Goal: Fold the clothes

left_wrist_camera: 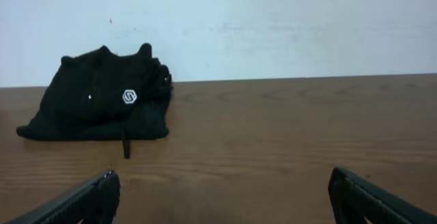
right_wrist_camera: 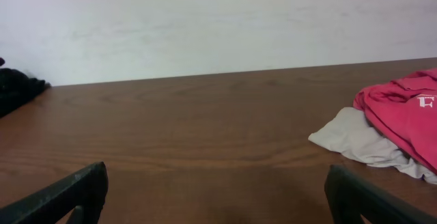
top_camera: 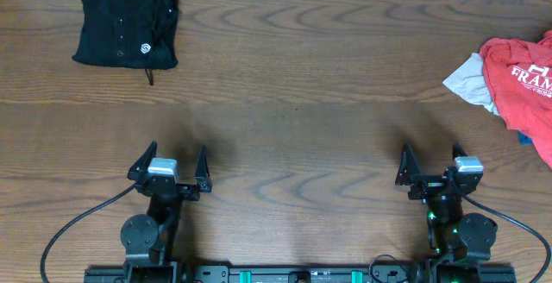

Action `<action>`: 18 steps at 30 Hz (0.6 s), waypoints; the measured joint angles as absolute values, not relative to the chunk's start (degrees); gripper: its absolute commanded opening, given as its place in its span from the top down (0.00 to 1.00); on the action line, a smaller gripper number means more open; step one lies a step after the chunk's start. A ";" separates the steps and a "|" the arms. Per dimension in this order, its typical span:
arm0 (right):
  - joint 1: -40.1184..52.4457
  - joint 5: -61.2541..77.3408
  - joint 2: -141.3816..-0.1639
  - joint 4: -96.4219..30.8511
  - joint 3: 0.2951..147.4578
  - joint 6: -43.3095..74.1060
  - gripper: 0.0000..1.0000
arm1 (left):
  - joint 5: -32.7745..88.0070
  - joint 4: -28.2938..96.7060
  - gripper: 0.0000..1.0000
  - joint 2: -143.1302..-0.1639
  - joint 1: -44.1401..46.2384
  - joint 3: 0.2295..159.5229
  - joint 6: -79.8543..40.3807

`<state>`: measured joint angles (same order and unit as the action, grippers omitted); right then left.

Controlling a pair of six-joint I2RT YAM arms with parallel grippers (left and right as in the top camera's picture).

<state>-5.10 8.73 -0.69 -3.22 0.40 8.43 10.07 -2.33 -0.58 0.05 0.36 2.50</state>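
- Top of black fabric (top_camera: 125, 24), white round logo, lies upper left on brown wooden worktop (top_camera: 302, 76).
- Red tee (top_camera: 522, 84) overlaps light grey piece (top_camera: 468, 82), right edge.
- Left tool (top_camera: 178, 149), right tool (top_camera: 430, 152): spread, empty.

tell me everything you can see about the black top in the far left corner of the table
The black top is soft, matte dark fabric, gathered into a compact, roughly square bundle rather than spread flat. A small white round logo faces up near its front right corner, with tiny pale dots nearby. A thin dark cord trails off its near edge onto the wood. It lies in the far left corner of the table, close to the back edge, touching only the tabletop.
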 measured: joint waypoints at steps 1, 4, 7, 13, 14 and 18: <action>-5.10 8.75 -0.67 -3.22 0.40 8.43 0.01 | 10.07 -1.37 0.02 -0.58 0.05 0.36 2.31; -5.10 8.73 -0.69 -3.22 0.40 8.43 0.01 | 9.10 0.05 0.02 -0.58 0.05 0.56 0.91; -5.10 8.73 -0.69 -3.22 0.40 8.43 0.01 | 8.38 0.43 0.02 -0.58 0.05 0.71 -0.27; -5.10 8.73 -0.67 -3.22 0.40 8.43 0.01 | 7.90 0.67 0.02 -0.58 0.05 0.78 -1.17; -5.10 8.75 -0.69 -3.22 0.40 8.43 0.01 | 7.90 0.67 0.02 -0.58 0.05 0.78 -1.32; -5.10 8.73 -0.69 -3.22 0.40 8.43 0.01 | 7.77 0.69 0.02 -0.58 0.05 0.80 -1.52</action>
<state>-5.10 8.73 -0.69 -3.22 0.40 8.43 7.77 0.69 -0.58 0.05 0.80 -1.52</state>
